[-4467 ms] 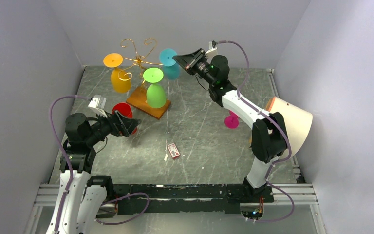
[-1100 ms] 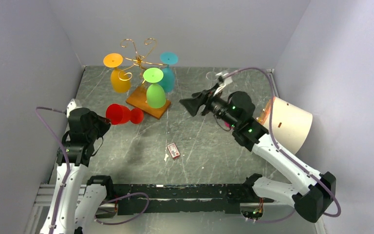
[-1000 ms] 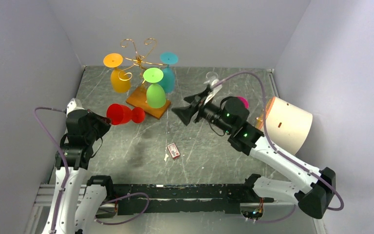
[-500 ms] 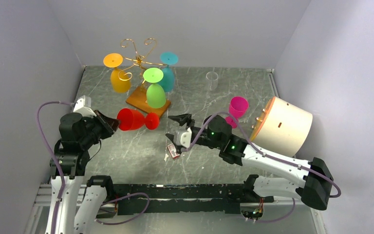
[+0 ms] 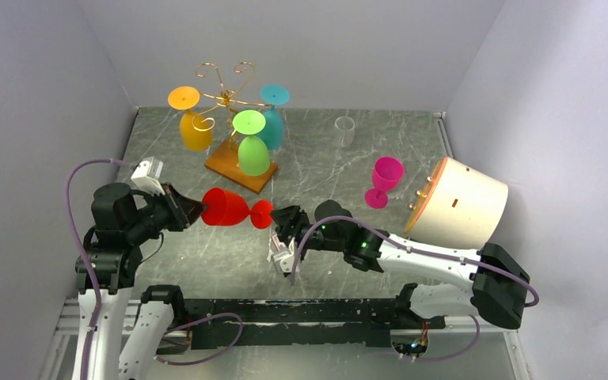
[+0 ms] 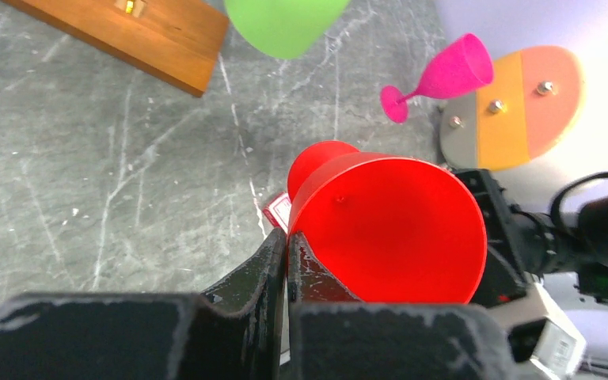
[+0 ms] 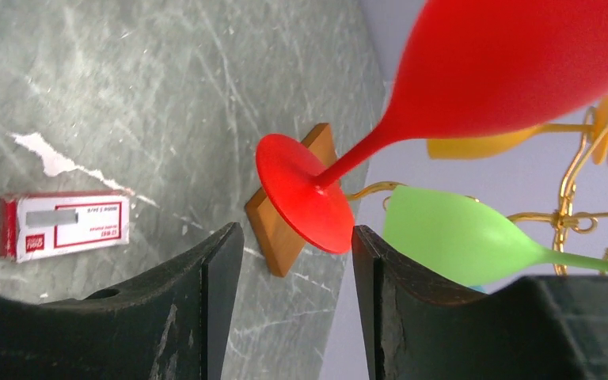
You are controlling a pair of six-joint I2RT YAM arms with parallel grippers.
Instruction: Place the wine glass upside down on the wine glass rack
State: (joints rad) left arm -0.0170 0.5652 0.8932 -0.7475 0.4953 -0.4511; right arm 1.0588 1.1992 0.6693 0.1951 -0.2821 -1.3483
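Top external view: the red wine glass (image 5: 233, 208) hangs clear of the counter (image 5: 324, 158), left of centre and towards the near edge.
Glass axis: roughly level. The rim points to the left edge and the foot (image 7: 305, 194) to the right edge.
Left gripper (image 5: 182, 210): fingers pinch the wall of the bowl at the rim. The left wrist view looks straight into the open mouth (image 6: 396, 229).
Right gripper (image 5: 281, 218): fingers are spread. In the right wrist view they stand one on either side of the foot, touching neither it nor the stem as far as can be seen.
Governing relation: the foot lies straight ahead of the right fingers, with the stem running away from them towards the left gripper. The right arm is the nearer one to the stem end.
Wine glass rack (image 5: 223, 99): stands near the far-left corner, well apart from both grippers. An orange glass (image 5: 194, 127), a green glass (image 5: 252, 150) and a teal glass (image 5: 273, 119) hang on it foot-up.
Step in hand (judgement): a hand-over, with the right gripper taking the stem behind the foot.
Requirement (judgement): the left fingers should let go only once the stem is secure. The glass must then turn foot-up before going to the rack.
Risk (judgement): a small red-and-white box (image 5: 279, 247) lies on the counter just beneath the right gripper.
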